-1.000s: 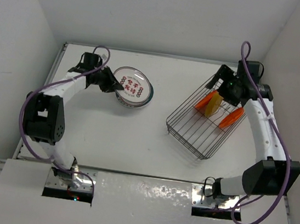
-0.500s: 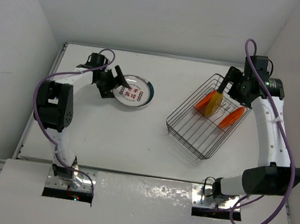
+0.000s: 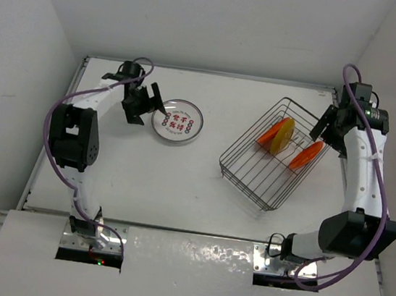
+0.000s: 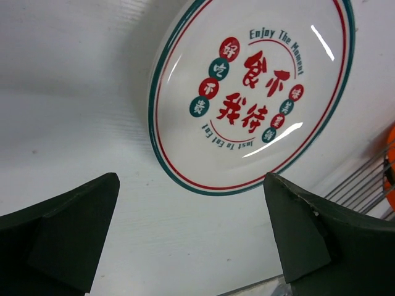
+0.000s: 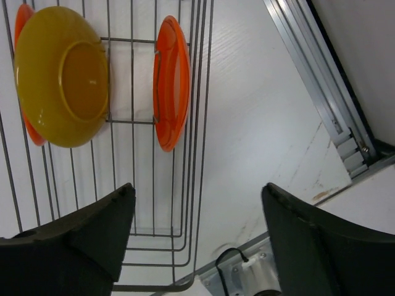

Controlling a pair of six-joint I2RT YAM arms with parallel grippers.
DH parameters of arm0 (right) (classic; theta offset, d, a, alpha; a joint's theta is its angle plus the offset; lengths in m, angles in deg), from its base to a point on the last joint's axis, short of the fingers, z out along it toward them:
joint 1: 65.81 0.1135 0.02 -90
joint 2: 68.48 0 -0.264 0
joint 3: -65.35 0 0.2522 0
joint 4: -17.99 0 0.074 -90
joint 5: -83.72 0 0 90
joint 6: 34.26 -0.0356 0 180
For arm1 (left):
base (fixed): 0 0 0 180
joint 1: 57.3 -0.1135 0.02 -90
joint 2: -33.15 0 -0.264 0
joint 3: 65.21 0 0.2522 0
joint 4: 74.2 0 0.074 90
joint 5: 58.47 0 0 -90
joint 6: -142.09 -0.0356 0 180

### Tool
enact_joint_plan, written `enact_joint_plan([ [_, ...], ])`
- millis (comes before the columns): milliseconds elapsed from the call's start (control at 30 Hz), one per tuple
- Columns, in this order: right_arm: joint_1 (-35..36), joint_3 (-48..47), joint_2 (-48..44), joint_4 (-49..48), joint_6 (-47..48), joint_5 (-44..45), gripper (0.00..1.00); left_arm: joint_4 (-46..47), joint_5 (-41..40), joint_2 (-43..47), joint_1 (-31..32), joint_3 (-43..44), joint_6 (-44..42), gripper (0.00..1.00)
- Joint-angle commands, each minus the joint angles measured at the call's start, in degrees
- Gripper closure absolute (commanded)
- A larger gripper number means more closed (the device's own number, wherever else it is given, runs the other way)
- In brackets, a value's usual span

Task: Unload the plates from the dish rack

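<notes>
A white plate with red characters and a green-and-red rim lies flat on the table at the back left. My left gripper hovers just left of it, open and empty. The dish rack sits at the right, with an orange plate, a yellow-olive plate and a second orange plate standing upright in it. My right gripper hangs above the rack's far right side, jaws apart with nothing between them.
An aluminium rail borders the table just right of the rack, and the side wall rises close behind it. White walls enclose the table on the left, back and right. Both arm bases sit at the near edge.
My left gripper opened, let go of the white plate and drew back to the left. My right arm swung from the rack's far end to its right side, its jaws narrowing slightly.
</notes>
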Motion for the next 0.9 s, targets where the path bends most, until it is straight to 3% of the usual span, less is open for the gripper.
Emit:
enact_joint_plan([
  [0, -0.16, 2.03, 1.34, -4.35, 0.75, -0.54, 0.26, -4.57, -4.77, 2.05, 0.78, 3.48, -1.95, 0.0],
  [67, -0.07, 1.41, 4.49, -5.5, -0.04, -1.78, 0.34, -4.48, -5.66, 4.69, 0.78, 3.82, -2.12, 0.0],
  [400, 0.01, 0.97, 14.0, -7.7, -1.97, 2.17, 0.55, -6.07, -2.24, 15.33, 1.4, 1.29, -4.76, 0.0],
  [567, 0.54, 2.03, 17.78, -7.88, -1.45, 5.86, 0.68, -6.06, -1.44, 16.57, 1.4, -1.01, -5.73, 0.0],
  [733, 0.54, 4.31, 18.22, -9.81, -1.71, 7.27, 0.73, -6.24, -0.74, 16.48, 1.4, -0.83, -5.9, 0.0],
  [867, 0.63, 2.82, 19.72, -7.88, -1.71, 7.36, 0.87, -6.68, -0.83, 15.87, 1.4, 0.05, -6.08, 0.0],
])
